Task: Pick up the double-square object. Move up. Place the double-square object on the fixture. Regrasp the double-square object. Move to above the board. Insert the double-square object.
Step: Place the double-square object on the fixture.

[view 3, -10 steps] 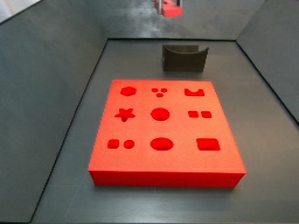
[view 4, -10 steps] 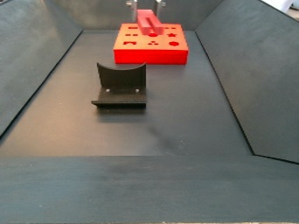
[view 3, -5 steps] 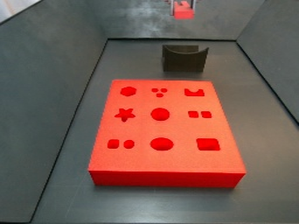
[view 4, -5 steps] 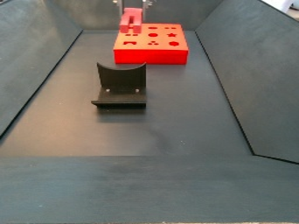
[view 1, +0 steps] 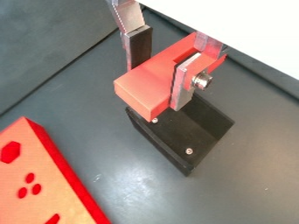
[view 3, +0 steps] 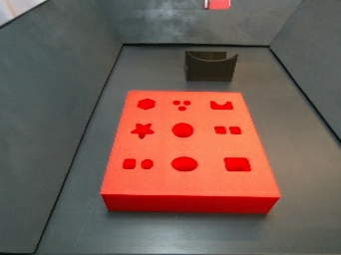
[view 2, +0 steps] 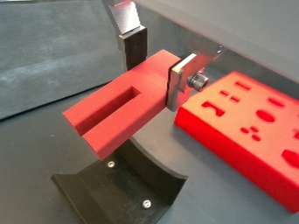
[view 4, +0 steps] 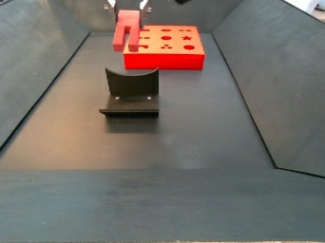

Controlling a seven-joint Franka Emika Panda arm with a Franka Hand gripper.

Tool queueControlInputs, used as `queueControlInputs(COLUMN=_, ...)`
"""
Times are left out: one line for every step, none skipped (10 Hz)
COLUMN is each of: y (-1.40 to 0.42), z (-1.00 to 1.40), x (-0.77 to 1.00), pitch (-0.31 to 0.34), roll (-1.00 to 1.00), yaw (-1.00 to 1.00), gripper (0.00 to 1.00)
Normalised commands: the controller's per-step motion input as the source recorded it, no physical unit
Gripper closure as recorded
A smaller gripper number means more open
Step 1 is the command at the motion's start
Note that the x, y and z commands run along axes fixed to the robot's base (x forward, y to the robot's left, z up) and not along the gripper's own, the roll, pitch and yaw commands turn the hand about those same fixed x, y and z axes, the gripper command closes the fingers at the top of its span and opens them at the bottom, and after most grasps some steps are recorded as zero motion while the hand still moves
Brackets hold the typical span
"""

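I am carrying the double-square object (view 2: 117, 109) clamped crosswise between my gripper (view 2: 158, 72) fingers, directly above the fixture (view 2: 117, 188).

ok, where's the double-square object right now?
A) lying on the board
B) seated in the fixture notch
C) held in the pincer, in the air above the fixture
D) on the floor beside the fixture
C: the pincer clamps the double-square object clear above the fixture, not touching it.
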Motion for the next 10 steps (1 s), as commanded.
queueControlInputs(y=0.07, z=0.00, x=0.04, pitch=0.082, roll=-1.00, yaw=-0.06, gripper=1.00)
queueControlInputs(y=0.06, z=-0.01, x=0.05, pitch=0.091, roll=-1.00, yaw=-0.08, gripper=1.00)
queueControlInputs(y=0.06, z=-0.01, x=0.07, pitch=0.108, roll=-1.00, yaw=-0.10, gripper=1.00)
queueControlInputs(y=0.06, z=-0.02, x=0.08, pitch=0.116, roll=-0.95, yaw=-0.11, gripper=1.00)
queueControlInputs(y=0.05, z=-0.01, x=0.07, pitch=0.095, roll=-0.73, yaw=-0.12, gripper=1.00)
queueControlInputs(y=0.05, z=-0.01, x=0.07, pitch=0.074, roll=-0.56, yaw=-0.12, gripper=1.00)
queueControlInputs(y=0.05, z=-0.02, x=0.07, pitch=0.054, roll=-0.38, yaw=-0.12, gripper=1.00)
queueControlInputs(y=0.03, z=-0.01, x=0.06, pitch=0.038, roll=-0.25, yaw=-0.11, gripper=1.00)
queueControlInputs(y=0.13, z=-1.00, x=0.12, pitch=0.214, roll=-1.00, yaw=-0.08, gripper=1.00)
queueControlInputs(y=0.14, z=-1.00, x=0.13, pitch=0.198, roll=-1.00, yaw=-0.10, gripper=1.00)
